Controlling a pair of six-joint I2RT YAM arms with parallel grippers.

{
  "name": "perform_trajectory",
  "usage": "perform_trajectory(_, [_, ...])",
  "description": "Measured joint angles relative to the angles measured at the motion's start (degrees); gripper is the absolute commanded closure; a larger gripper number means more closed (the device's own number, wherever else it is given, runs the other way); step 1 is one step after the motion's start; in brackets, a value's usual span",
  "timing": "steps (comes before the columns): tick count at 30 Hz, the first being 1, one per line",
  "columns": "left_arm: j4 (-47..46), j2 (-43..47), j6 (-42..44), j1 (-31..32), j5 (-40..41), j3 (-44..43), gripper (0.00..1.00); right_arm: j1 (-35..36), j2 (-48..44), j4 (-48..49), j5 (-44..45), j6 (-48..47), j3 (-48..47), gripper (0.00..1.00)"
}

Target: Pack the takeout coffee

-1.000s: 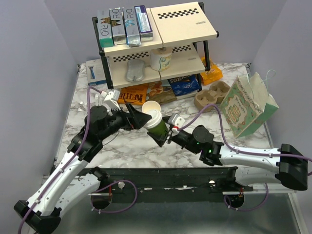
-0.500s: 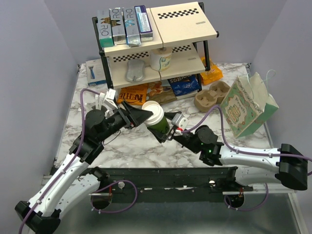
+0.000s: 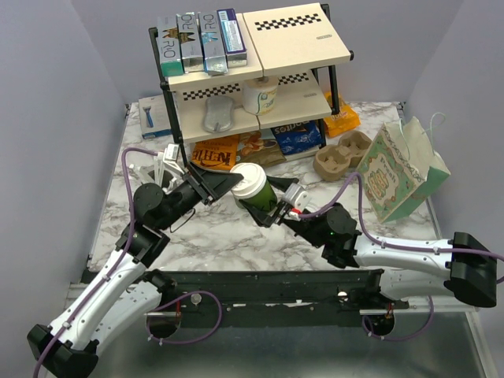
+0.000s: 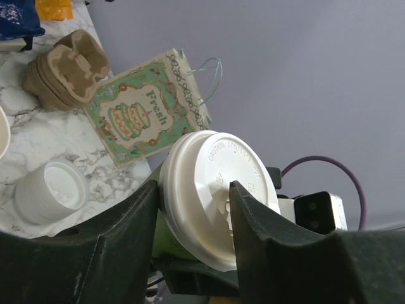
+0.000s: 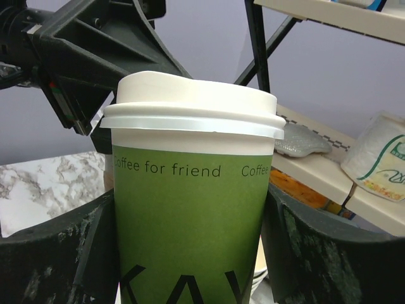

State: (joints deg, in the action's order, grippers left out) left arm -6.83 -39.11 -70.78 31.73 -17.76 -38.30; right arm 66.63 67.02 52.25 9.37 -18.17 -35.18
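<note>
Landmark = shelf rack (image 3: 299, 39) at back of marble table (image 3: 220, 240).

Far L of rack, by its foot: razor pack (image 3: 153, 116), flat on table.

In front of rack, L side: L gripper (image 3: 230, 183) points R, tips at the lid (image 3: 247, 179) of the takeout coffee (image 3: 264, 198). Wrist cam shows its two fingers (image 4: 107, 234) flanking the white lid, one each side, w/ the rim right at them. Whether they press on it or stand just off it, can't tell.

Takeout coffee sits in front of rack's middle, held off the table and tilted w/ lid toward the L arm. Green side reads "Coffee for friend".

R gripper (image 3: 273, 202) reaches in from front-R of rack, jaws clamped on the cup's green body. Its own fingers (image 5: 57, 253) sit tight against both sides, below the lid.

On rack: boxes (image 3: 201, 43) on top shelf, L half. Wrapped paper roll (image 3: 260, 96) on mid shelf. Snack bags (image 3: 214, 151) under the rack.

By rack's R foot: orange bag (image 3: 342, 122). Front-R of rack: brown cup carrier (image 3: 340, 153) on table.

Furthest R of rack: green gift bag (image 3: 398, 173), standing, handles up.
</note>
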Motion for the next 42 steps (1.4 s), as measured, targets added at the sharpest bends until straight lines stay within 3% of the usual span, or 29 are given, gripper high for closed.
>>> perform_trajectory(4, [-2.86, -0.20, -2.21, -0.11, -0.04, 0.57, 0.92, 0.00, 0.00, 1.62, 0.04, -0.39, 0.00, 0.22])
perform_trajectory(7, [-5.16, -0.37, -3.65, -0.11, -0.04, 1.38, 1.00, 0.00, 0.02, 2.14, 0.07, -0.63, 0.00, 0.22])
perform_trajectory(10, [-6.23, -0.52, -4.31, -0.11, -0.02, 1.88, 1.00, 0.00, 0.04, 2.10, 0.09, -0.83, 0.00, 0.21])
perform_trajectory(14, [-5.79, -0.46, -3.96, -0.11, 0.09, 1.70, 1.00, 0.00, 0.04, 1.92, 0.04, -0.76, 0.00, 0.11])
perform_trajectory(20, [4.13, 0.81, 2.71, 0.44, 1.79, -2.03, 1.00, -0.02, -0.55, -1.27, -0.68, 2.38, -2.10, 0.02])
perform_trajectory(28, [13.46, 0.61, 9.38, 1.01, 3.82, -4.52, 1.00, -0.11, -1.07, -13.55, -1.27, 6.97, -5.79, 0.01])
perform_trajectory(42, [18.34, -1.03, 13.07, 1.03, 5.64, -2.91, 1.00, -0.44, -3.41, -28.02, -1.07, 13.77, -4.39, 0.00])
